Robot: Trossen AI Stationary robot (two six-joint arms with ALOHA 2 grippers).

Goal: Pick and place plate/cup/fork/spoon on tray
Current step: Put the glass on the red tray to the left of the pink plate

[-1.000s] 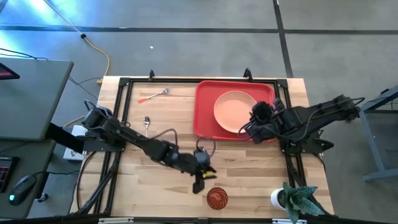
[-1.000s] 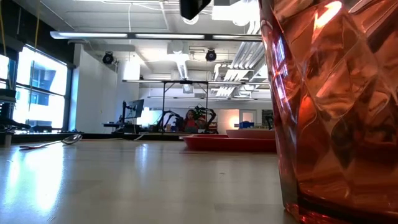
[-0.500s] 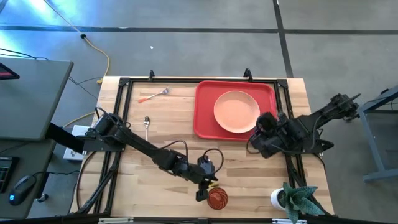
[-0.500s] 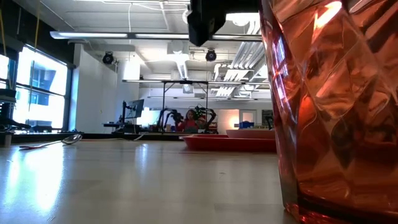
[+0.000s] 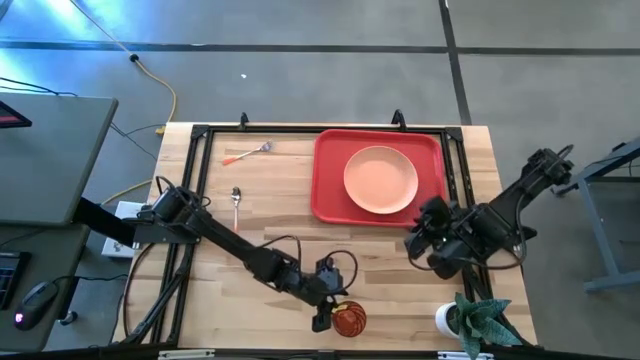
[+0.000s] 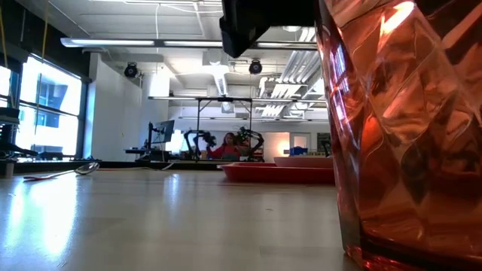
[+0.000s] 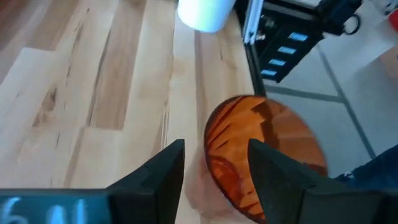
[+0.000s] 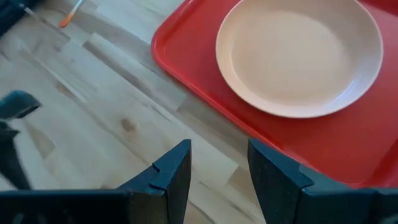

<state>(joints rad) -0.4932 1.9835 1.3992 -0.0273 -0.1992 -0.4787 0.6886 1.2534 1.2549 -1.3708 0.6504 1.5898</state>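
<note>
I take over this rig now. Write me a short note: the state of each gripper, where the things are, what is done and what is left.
Left gripper: open, right at the cup, not gripping it.
Right gripper: open, empty, by the tray's near right corner.
Done: plate lies on the tray.
Left: the cup at the near table edge; the spoon and the fork on the left of the table. All three must go onto the tray.

No legible text, label, brand, number or sign is showing in any view; pale marks on the left wrist camera housing are unreadable.
</note>
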